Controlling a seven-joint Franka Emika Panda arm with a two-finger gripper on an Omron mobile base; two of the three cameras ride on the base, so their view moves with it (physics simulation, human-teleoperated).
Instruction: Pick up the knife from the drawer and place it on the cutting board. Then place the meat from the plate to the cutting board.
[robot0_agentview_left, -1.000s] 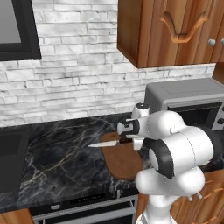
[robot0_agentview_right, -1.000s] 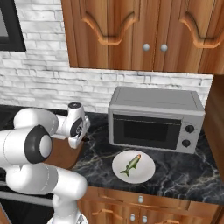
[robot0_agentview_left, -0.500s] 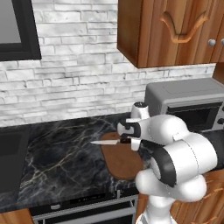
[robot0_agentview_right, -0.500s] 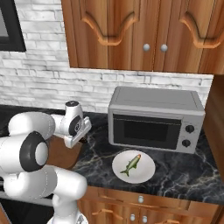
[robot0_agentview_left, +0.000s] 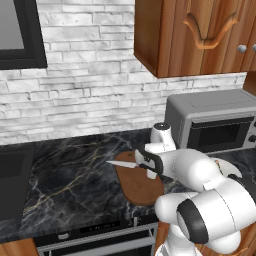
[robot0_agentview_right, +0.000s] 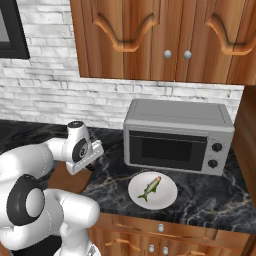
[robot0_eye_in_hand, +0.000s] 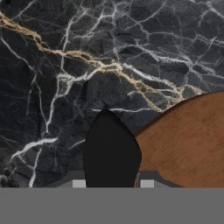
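In the hand view the knife (robot0_eye_in_hand: 111, 151) showed as a dark rounded shape clamped between the finger tips, above marble counter (robot0_eye_in_hand: 65, 65) and the curved edge of the cutting board (robot0_eye_in_hand: 188, 144). From the left base view the gripper (robot0_agentview_left: 147, 166) held the knife (robot0_agentview_left: 125, 164) level, its silver blade pointing left past the cutting board (robot0_agentview_left: 137, 187) edge, over bare counter. The right base view alone showed the meat (robot0_agentview_right: 150, 187) on the plate (robot0_agentview_right: 167, 197), before the microwave (robot0_agentview_right: 177, 135), well apart from the gripper (robot0_agentview_right: 90, 162).
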